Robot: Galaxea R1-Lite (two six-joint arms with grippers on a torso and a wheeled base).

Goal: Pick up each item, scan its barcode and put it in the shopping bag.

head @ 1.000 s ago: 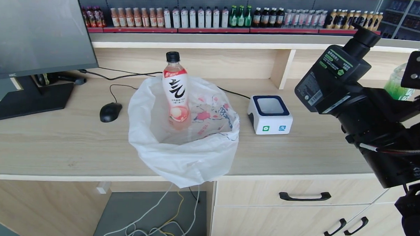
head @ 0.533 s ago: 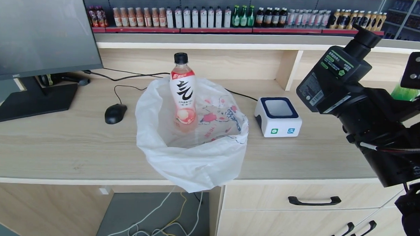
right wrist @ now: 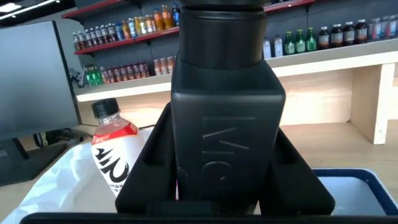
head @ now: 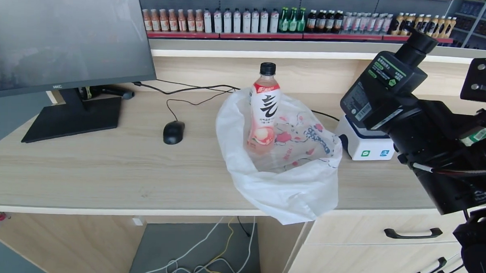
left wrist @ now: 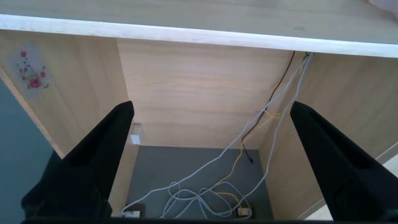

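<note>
A white shopping bag (head: 284, 182) stands open on the wooden counter (head: 104, 164), with a pink drink bottle (head: 264, 109) upright inside it. Just right of the bag sits the white scanner (head: 366, 148) with its blue top. My right gripper (head: 401, 117) is shut on a black bottle (head: 384, 87), held tilted above the scanner with a barcode label on its side. The right wrist view has that black bottle (right wrist: 227, 149) close up, the pink bottle (right wrist: 115, 158) and the scanner (right wrist: 357, 186) behind it. My left gripper (left wrist: 211, 155) hangs open below the counter edge, holding nothing.
A monitor (head: 68, 33) and a black mouse (head: 173, 132) are on the counter's left half. Shelves of drinks (head: 295, 21) line the back. Drawers with black handles (head: 413, 233) sit under the counter at right, loose cables (head: 206, 260) on the floor. A green-labelled item (head: 483, 132) is behind my right arm.
The camera has swung left, so everything on the counter sits further right in the picture. The black bottle in my right gripper now overlaps the scanner instead of standing right of it.
</note>
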